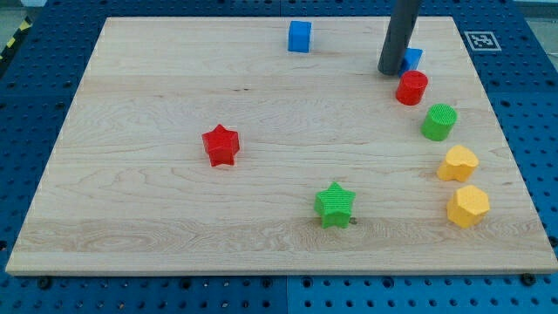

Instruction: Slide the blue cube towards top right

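Observation:
A blue cube (299,36) sits near the view's top, a little right of centre, on the wooden board (157,209). My tip (389,71) rests on the board well to the right of the cube. It stands just left of a second blue block (413,59), which the rod partly hides. A red cylinder (411,88) lies just below and right of the tip.
A green cylinder (439,121), a yellow heart-like block (457,163) and a yellow hexagon (468,206) run down the right side. A red star (221,145) lies left of centre. A green star (335,205) lies near the bottom centre.

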Motion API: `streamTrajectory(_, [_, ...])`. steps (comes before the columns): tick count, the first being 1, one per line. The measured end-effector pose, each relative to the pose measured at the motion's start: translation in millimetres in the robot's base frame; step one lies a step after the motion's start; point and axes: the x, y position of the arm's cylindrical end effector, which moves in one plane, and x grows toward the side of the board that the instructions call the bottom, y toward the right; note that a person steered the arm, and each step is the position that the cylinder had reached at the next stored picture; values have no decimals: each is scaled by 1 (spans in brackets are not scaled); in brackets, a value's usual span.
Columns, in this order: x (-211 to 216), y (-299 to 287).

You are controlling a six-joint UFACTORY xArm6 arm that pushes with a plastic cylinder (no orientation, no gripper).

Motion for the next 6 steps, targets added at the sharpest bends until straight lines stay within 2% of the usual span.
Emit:
streamTrajectory(1, [0,-8])
streamTrajectory(2, [0,-53])
streamTrajectory(4, [-48,-177])
streamTrajectory(5, [-66,-189])
streamTrajectory(6, [-86,-169])
